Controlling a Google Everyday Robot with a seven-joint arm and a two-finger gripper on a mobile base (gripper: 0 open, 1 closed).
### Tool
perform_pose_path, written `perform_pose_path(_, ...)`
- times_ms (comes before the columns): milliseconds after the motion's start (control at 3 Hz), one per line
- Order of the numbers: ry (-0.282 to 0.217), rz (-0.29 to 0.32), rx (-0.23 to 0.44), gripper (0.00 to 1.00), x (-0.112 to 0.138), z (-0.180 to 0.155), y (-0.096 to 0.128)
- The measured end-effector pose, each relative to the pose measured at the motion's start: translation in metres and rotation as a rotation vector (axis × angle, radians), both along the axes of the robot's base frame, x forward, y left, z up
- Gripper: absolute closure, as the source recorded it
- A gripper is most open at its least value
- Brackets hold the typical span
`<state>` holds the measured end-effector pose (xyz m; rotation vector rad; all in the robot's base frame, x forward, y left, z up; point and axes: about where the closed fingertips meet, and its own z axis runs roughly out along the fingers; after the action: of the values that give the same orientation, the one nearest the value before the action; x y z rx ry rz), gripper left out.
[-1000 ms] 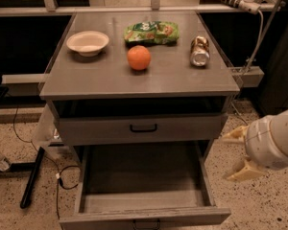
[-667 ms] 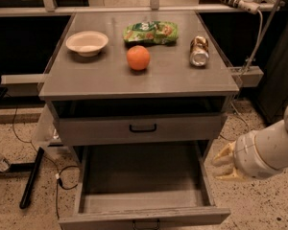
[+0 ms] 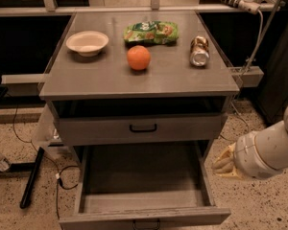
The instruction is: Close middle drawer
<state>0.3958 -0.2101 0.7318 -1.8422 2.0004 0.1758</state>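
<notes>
The middle drawer (image 3: 144,202) is pulled far out at the bottom of the grey cabinet. Its deep tray looks empty, and its low front (image 3: 101,220) with a small black handle (image 3: 146,223) sits at the lower edge of the view. My gripper (image 3: 224,163) is to the right of the drawer, close to its right side wall (image 3: 205,176) at about the drawer's mid-depth. My white arm (image 3: 271,150) comes in from the right. I cannot tell whether the gripper touches the drawer.
Above the open drawer is a taller-fronted grey drawer (image 3: 96,129) with a black handle (image 3: 143,127). On the cabinet top (image 3: 86,75) are a white bowl (image 3: 87,42), an orange (image 3: 138,57), a green snack bag (image 3: 151,32) and a can (image 3: 199,51). Cables (image 3: 57,176) lie on the speckled floor at left.
My gripper has moved left and down, from out at the right to right beside the open drawer's right wall. The drawers have not moved.
</notes>
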Motion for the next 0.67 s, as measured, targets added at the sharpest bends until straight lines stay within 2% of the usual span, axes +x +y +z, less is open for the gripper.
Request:
perform_pose_path(333, -0.011, 0.014, -0.005, 1.00, -0.005, 0.001, 0.005)
perform_pose_path(667, 0.022, -0.014, 0.007, 1.00, -0.006, -0.035, 0.007)
